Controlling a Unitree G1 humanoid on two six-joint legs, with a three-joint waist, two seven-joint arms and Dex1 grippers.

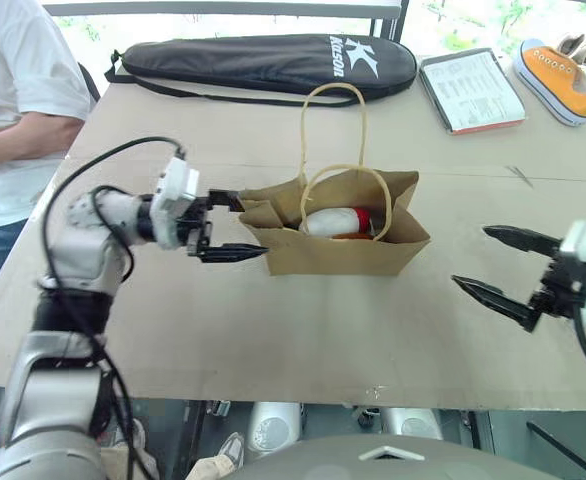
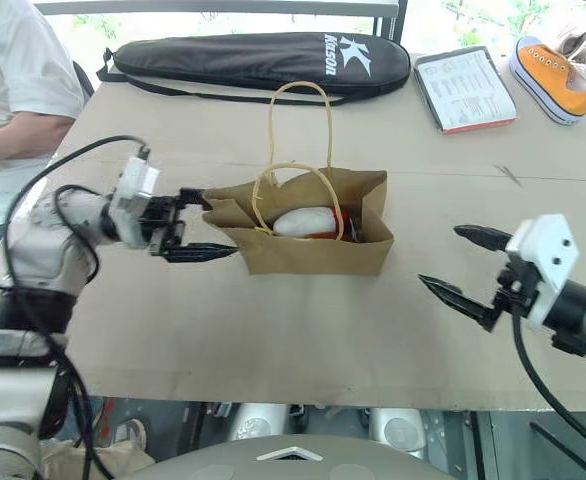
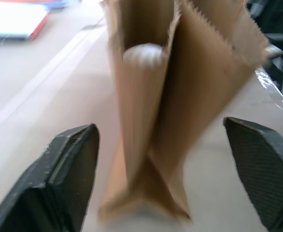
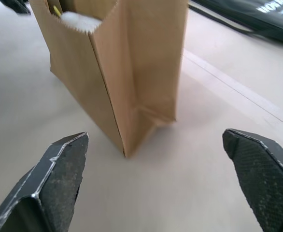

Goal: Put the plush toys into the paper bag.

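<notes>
The paper bag holds the plush toys.

the left arm reaches in from the left side, forearm roughly level, its wrist turned so the left gripper points toward the right. its two black fingers stand wide apart, nothing between the pads (one finger sits higher, one lower in the head views). the right arm comes in from the right edge, bent at the wrist, and the right gripper points leftward and slightly down, its fingers also spread wide and empty.
</notes>
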